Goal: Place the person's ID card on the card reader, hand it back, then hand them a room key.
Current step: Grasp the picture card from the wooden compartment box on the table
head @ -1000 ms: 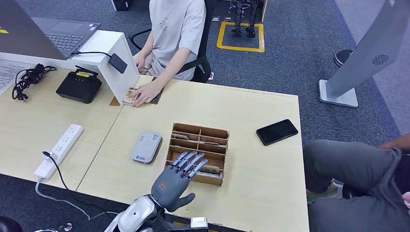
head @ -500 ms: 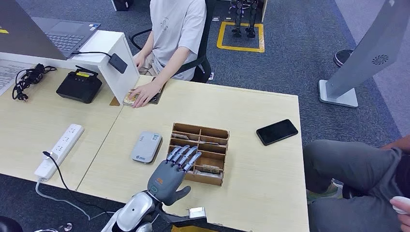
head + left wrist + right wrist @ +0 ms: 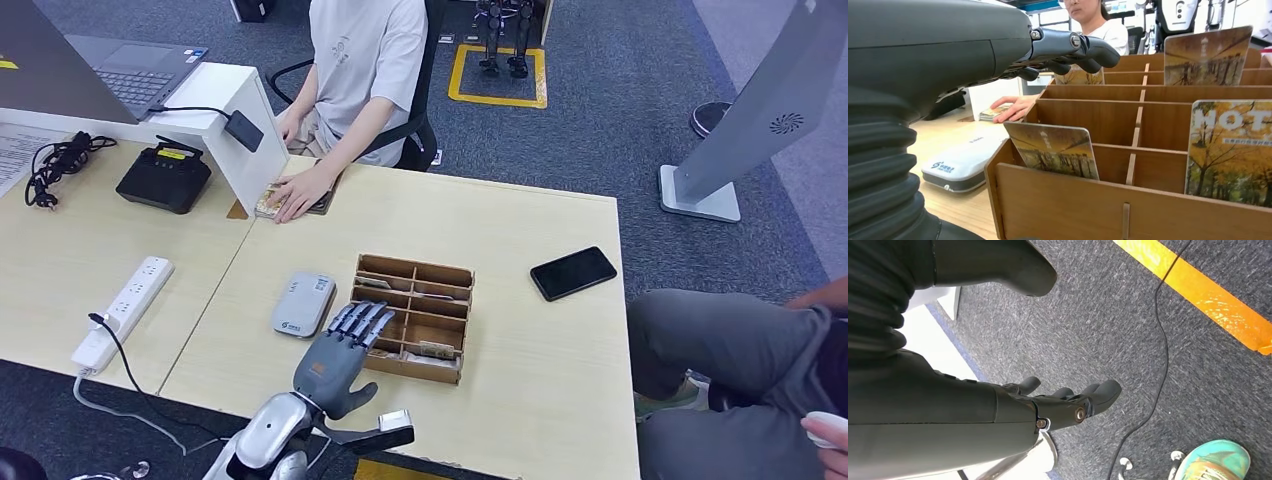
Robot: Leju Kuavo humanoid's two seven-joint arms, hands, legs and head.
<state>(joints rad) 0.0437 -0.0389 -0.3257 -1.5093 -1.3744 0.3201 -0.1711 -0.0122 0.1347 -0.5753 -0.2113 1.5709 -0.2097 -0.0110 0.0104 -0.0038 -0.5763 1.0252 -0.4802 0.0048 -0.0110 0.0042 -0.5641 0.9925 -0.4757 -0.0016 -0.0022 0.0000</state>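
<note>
Both hands hold nothing. Left hand (image 3: 335, 355) hovers with fingers spread at the near-left corner of the compartmented wooden card box (image 3: 441, 279), beside the grey rounded card reader (image 3: 303, 303). Right hand (image 3: 1058, 400) hangs, fingers loosely apart. A person's palm half hides a card (image 3: 270, 203). Autumn-printed room keys (image 3: 1055, 150) stand in the box.

reader (image 3: 303, 304): 1 | organizer (image 3: 412, 317): 1 | phone (image 3: 572, 272): 1 | power strip (image 3: 123, 311): 1

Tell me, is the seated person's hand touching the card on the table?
Touching. In the head view, the person's hand lies flat on the card at the table's far edge, partly covering it.
</note>
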